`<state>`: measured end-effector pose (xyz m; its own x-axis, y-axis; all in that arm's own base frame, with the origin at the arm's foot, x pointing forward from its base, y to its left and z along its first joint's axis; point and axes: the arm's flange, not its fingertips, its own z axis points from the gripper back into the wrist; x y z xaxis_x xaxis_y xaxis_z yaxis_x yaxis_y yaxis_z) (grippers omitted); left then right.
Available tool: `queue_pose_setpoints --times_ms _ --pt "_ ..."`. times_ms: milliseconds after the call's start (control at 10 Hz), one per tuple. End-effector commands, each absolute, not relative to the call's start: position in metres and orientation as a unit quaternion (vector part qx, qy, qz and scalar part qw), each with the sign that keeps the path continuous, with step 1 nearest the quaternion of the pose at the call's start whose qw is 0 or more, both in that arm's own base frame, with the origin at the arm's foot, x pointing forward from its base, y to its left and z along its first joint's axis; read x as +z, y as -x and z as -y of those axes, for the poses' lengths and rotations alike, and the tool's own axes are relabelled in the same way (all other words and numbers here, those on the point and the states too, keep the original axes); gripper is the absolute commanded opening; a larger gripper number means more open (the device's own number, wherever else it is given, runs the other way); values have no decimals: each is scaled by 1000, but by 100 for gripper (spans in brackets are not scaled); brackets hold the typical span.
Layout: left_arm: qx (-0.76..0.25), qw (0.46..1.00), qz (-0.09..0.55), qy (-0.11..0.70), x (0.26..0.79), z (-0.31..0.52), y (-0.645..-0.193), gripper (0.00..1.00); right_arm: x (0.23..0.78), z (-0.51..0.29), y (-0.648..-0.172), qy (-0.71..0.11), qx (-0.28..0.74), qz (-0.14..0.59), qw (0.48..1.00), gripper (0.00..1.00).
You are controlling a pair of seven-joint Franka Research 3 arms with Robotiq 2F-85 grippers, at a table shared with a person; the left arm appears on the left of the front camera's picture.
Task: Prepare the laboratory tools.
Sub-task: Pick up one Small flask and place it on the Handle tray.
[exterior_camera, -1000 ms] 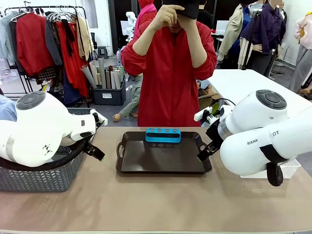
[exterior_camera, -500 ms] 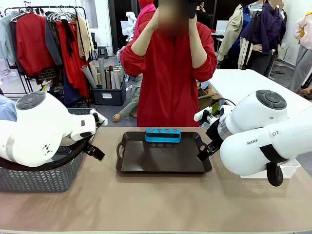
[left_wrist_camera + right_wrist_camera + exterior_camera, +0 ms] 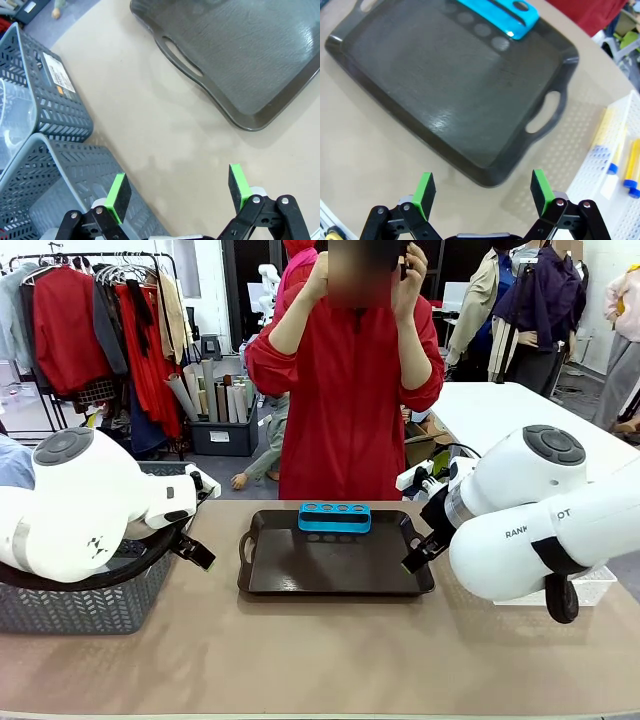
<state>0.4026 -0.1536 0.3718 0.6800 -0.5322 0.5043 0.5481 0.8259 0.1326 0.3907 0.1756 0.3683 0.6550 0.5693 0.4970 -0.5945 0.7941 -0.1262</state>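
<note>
Setup barely begun: left gripper (image 3: 177, 182) and right gripper (image 3: 481, 192) gape empty; blue rack (image 3: 334, 517) stands at the tray's (image 3: 300, 570) far edge. Next, probably fetching tubes (image 3: 634, 160).

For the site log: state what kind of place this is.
Probably a robot-recording workroom, not a real lab: clothes racks stand behind the person, and the table holds a tray with a tube rack.

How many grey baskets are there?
2. One basket has a white label. The other basket sits right beside it, nearest the left claw. More could be hidden out of view.
</note>
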Motion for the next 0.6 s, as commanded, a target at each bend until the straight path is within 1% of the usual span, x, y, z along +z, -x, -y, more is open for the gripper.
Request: queue_pose_setpoints --times_ms 0,200,300,500 --pt "-316 903 290 30 384 151 -398 100 375 -174 -394 -75 330 243 909 100" --pt "-345 884 313 34 397 146 -386 100 379 -178 -394 -117 333 231 907 100" --pt "-357 876 322 30 400 145 -383 100 385 -180 -396 -124 333 229 906 100" --pt "-409 838 358 46 414 133 -369 100 402 -183 -402 -151 335 223 903 100"
